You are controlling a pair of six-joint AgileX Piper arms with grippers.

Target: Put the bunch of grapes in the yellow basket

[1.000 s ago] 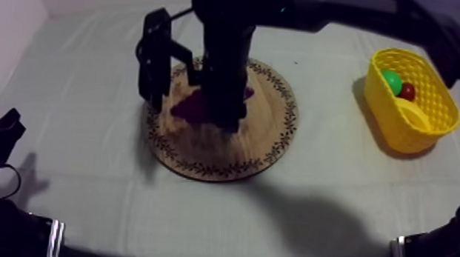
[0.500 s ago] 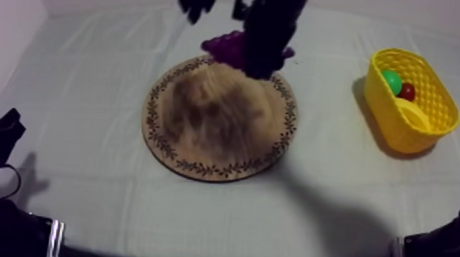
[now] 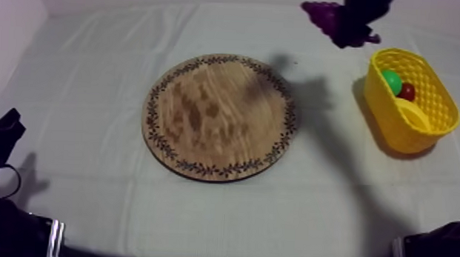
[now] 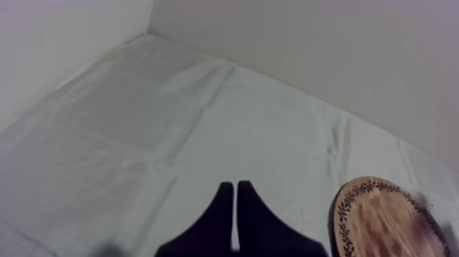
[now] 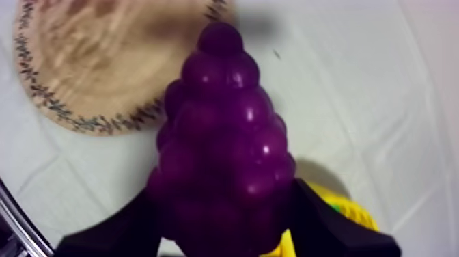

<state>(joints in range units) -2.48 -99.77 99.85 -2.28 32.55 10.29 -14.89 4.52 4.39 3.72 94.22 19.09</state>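
- The right end effector (image 5: 224, 193) grips the bunch of grapes (image 3: 328, 19). One black finger presses each flank of the purple cluster, and the narrow tip points away from the arm.
- From above, the grapes hang in the air over the far right part of the bench (image 3: 95, 57), close to its far edge. They are lifted clear of the grey-white cloth and sit just beside the yellow basket (image 3: 376, 99), not inside it.
- The basket stands near the bench's right edge. It holds a green fruit (image 3: 391, 80), a small red fruit (image 3: 407, 91) touching it, and a pale yellow shape too unclear to identify.
- The round wooden board (image 3: 220, 116) lies flat at the middle of the bench, well apart from the basket. Its patterned rim is in full sight, and a soft shadow falls across its far right side.
- The left end effector (image 4: 235, 205) sits low at the bench's near left corner. Its two fingers are pressed together in a narrow wedge with nothing between them, over bare cloth well away from the board's rim.
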